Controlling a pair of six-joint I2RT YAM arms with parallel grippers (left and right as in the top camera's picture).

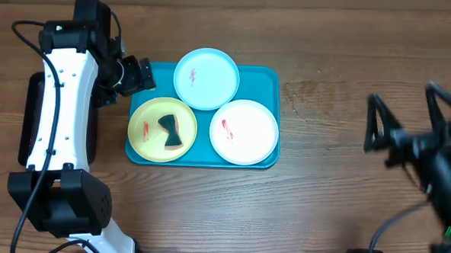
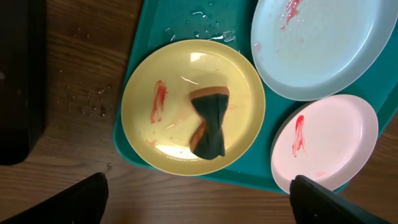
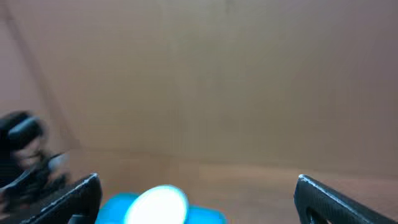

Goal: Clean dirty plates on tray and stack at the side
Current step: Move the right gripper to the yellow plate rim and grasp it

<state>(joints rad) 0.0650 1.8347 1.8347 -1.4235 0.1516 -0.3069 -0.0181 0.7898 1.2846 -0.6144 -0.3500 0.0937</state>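
Observation:
Three plates lie on the turquoise tray [image 1: 265,82]. The light blue plate [image 1: 206,78] is at the back with a small red smear. The yellow-green plate [image 1: 162,129] is front left, with a red smear and a dark green and orange sponge on it. The white plate [image 1: 244,132] is front right with a red smear. My left gripper [image 1: 135,75] is open and empty, above the tray's back left corner; its view shows the yellow-green plate [image 2: 193,106], the sponge [image 2: 208,121] and the tray [image 2: 146,37]. My right gripper [image 1: 405,123] is open and empty, far right, raised and blurred.
A black tray [image 1: 29,118] lies at the far left under the left arm. Water droplets sit on the turquoise tray beside the yellow-green plate [image 2: 205,25]. Bare wooden table [image 1: 322,184] lies between the tray and the right arm.

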